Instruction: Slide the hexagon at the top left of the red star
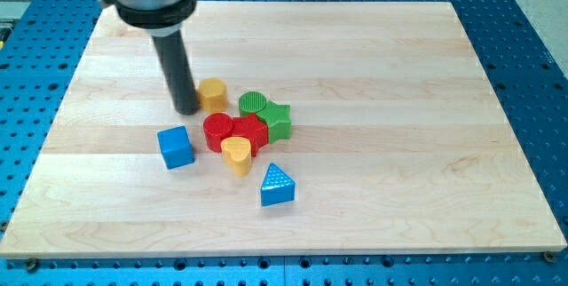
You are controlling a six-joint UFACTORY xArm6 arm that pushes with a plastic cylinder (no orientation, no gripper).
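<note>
While the dark rod comes down from the upper left of the frame, my tip (pixel 187 108) rests on the bench (pixel 399 99) just to the left of the yellow hexagon (pixel 212 94), touching or nearly touching its side; this end effector is a plain rod with no jaws, so it grips nothing. That hexagon sits left of centre, up and to the left of the red star (pixel 252 130) with a small gap between them. Beside the star on its left is a red cylinder (pixel 216 131), and a yellow heart (pixel 236 154) presses against both from below. Above and right lie a green round block (pixel 253 102) and a green star (pixel 279 119). Farther out, a blue cube (pixel 176 146) stands at lower left and a blue triangle (pixel 277 186) lies below the cluster.
</note>
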